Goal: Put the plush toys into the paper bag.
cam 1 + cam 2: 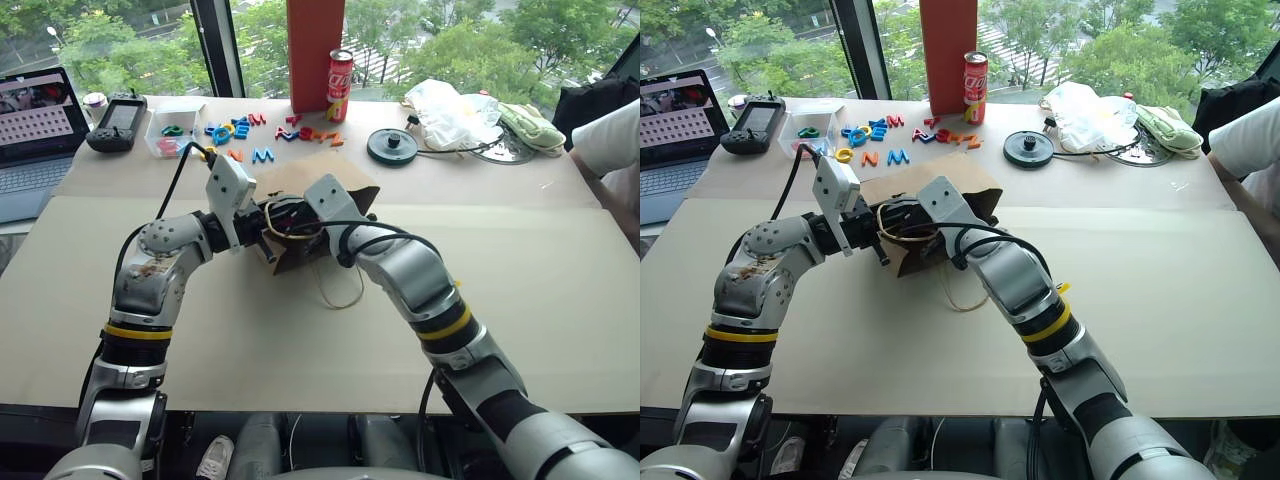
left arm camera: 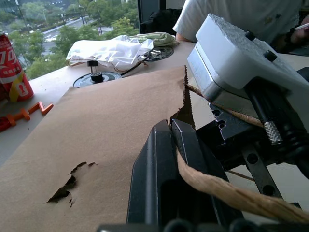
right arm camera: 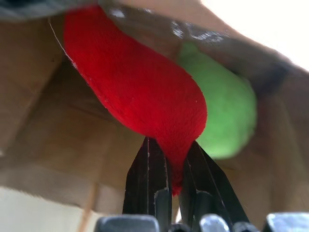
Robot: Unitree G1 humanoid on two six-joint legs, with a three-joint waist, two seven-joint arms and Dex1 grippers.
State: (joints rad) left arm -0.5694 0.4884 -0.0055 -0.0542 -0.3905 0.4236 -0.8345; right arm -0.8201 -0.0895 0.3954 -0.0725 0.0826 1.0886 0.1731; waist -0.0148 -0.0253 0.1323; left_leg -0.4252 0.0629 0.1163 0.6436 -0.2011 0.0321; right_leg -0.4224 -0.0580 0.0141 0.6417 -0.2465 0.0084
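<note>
The brown paper bag [image 1: 312, 178] lies on its side at mid-table, its mouth facing me. My left gripper [image 2: 170, 128] is shut on the bag's tan cord handle [image 2: 217, 186] at the left of the mouth. My right gripper [image 3: 171, 145] reaches into the mouth, shut on the narrow tip of the red chili plush toy [image 3: 140, 82], which hangs inside the bag. The bright green plush toy [image 3: 227, 111] rests deeper in the bag, behind the chili. In the eye views my right gripper's own body and camera mount hide its fingertips and both toys.
Along the far edge stand a tall red-orange box [image 1: 315, 45], a cola can [image 1: 340, 85], coloured plastic letters [image 1: 255, 130], a clear tub [image 1: 172, 130], a controller [image 1: 118, 122] and a laptop [image 1: 35, 130]. At far right are a black disc [image 1: 392, 146], a white plastic bag [image 1: 450, 110], a pale green mitt [image 1: 530, 125] and a person's sleeve [image 1: 610, 135].
</note>
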